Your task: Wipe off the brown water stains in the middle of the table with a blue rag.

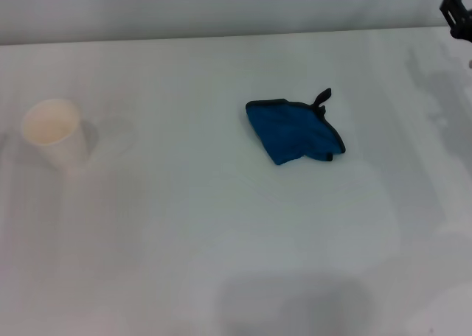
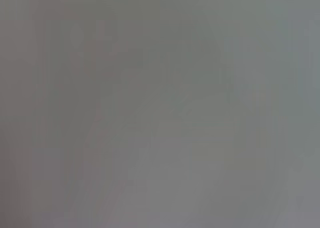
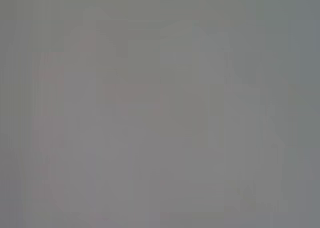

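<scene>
One blue rag [image 1: 295,132] lies crumpled mid-desk [image 1: 221,240], well apart from your right end effector [image 1: 457,13] at the far right corner; you cannot tell that end effector's state. Well left of the rag stands an upright paper cup [image 1: 55,133]. Both wrist views show you nothing.

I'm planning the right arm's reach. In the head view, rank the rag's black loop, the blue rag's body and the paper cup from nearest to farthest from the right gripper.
The right gripper sits at the table's far right edge.
1. Black loop: the rag's end nearest the gripper.
2. Blue rag: mid-table.
3. Paper cup: far left.
</scene>
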You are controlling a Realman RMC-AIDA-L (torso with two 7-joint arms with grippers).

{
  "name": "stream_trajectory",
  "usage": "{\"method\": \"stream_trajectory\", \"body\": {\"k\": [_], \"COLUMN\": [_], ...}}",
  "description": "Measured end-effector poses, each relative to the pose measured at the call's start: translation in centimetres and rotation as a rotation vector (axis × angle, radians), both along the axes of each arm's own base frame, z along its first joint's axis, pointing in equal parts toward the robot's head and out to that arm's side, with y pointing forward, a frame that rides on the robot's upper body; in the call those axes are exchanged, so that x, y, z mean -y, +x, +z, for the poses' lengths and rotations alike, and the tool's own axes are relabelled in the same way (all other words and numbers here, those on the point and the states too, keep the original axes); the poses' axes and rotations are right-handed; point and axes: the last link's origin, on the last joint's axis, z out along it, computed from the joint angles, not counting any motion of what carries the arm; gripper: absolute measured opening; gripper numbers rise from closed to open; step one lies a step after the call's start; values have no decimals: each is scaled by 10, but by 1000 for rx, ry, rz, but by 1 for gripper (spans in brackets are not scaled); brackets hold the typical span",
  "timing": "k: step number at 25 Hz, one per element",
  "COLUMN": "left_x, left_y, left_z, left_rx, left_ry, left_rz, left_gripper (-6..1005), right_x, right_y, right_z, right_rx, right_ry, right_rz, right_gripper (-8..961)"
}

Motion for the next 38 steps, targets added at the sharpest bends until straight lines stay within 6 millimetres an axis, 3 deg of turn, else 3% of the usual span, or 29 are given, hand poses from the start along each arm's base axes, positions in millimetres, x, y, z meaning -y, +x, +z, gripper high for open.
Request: {"method": "stream_trajectory", "body": {"k": [38], "left_x": [-14], "left_y": [0], "left_z": [-4], "left_rx": [3], "left_ry": [-36], "left_rz": [46], "left_gripper": [888], "right_x": [0], "right_y": [16], "right_z": [-12], "right_rx": [-98], "right_ry": [-53], "right_rz": [-119], "right_gripper": [677]}}
